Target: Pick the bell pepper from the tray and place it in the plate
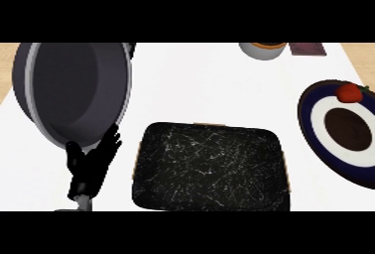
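One hand (92,163) showed, the left one, low at the left side of the white table (205,84). Its fingers (110,144) were straight and spread, holding nothing. The right hand was out of sight. The red bell pepper (349,92) sat on the blue and white plate (315,126) at the right. The black tray (209,168) lay in the middle. A big grey pan (70,89) stood at the left.

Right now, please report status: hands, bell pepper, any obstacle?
Left hand open, resting at lower left. Right hand out of view. Bell pepper already on plate; tray holds nothing. No obstacle.
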